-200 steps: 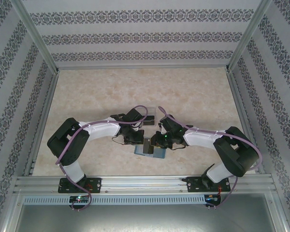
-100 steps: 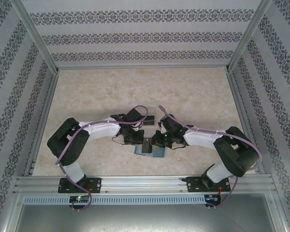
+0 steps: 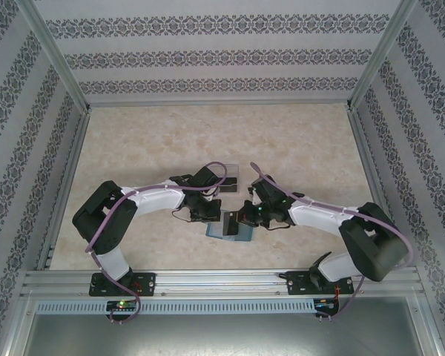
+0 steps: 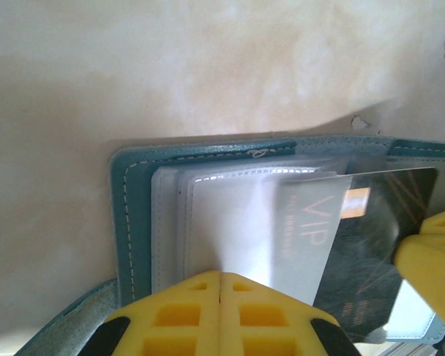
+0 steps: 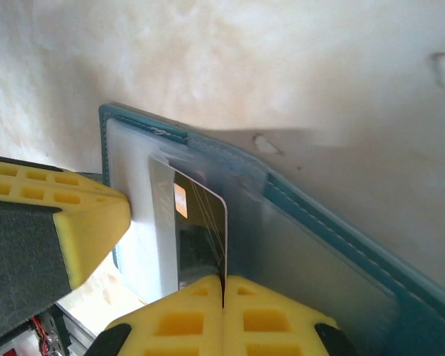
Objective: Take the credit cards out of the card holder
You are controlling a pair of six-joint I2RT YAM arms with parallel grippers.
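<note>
mid-extraction: left gripper [image 4: 220, 297], jaws closed, pins the card holder [image 4: 126, 215]; right gripper [image 5: 222, 297] pinches the dark vip card [image 4: 371, 245]; next, slide it fully out.

Beige marbled table [image 3: 170, 141], patterned walls [image 3: 222, 55], aluminium frame [image 3: 222, 278]

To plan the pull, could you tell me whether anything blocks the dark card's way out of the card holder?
Only the clear sleeve of the card holder overlies the dark card at one end; nothing visible blocks the other.
</note>
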